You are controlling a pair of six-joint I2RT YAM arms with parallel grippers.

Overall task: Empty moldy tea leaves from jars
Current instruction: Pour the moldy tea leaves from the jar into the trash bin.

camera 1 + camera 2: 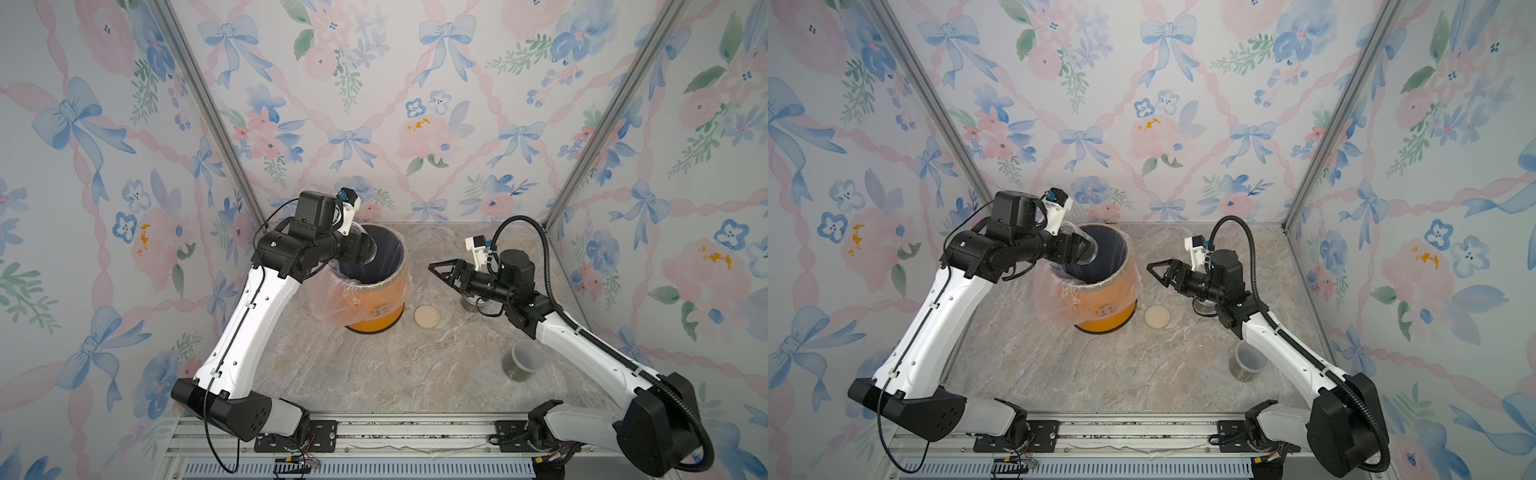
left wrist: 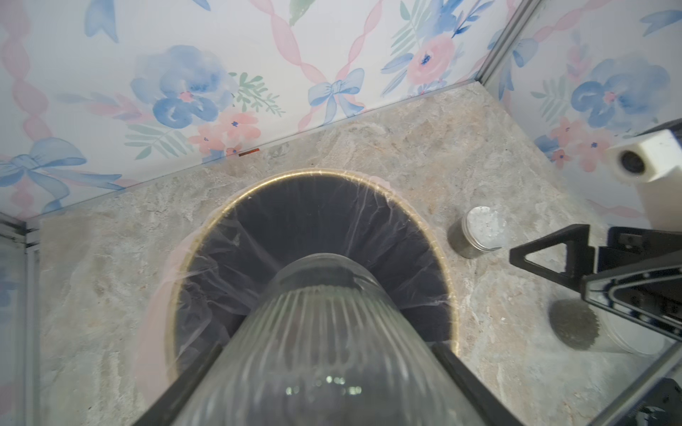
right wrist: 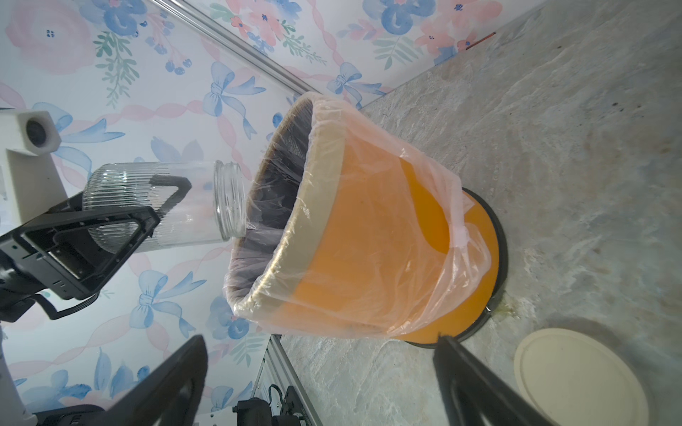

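My left gripper (image 1: 360, 248) (image 3: 166, 203) is shut on a clear ribbed jar (image 2: 324, 332) (image 3: 158, 206) with no lid. The jar lies tipped, its mouth over the rim of the orange plastic-lined bin (image 1: 374, 316) (image 3: 369, 258). Its walls look clear, with no dark mass inside. My right gripper (image 1: 440, 270) (image 3: 321, 343) hovers open and holds nothing, to the right of the bin. A silver-lidded jar (image 2: 479, 232) (image 1: 1204, 307) stands below the right wrist. A clear, open jar (image 1: 523, 361) with dark tea leaves (image 1: 515, 374) stands at the front right.
A beige lid (image 1: 427, 316) (image 3: 575, 376) lies flat on the marble tabletop (image 1: 374, 374) just right of the bin. Floral walls close in the back and both sides. A metal rail (image 1: 415, 432) runs along the front edge.
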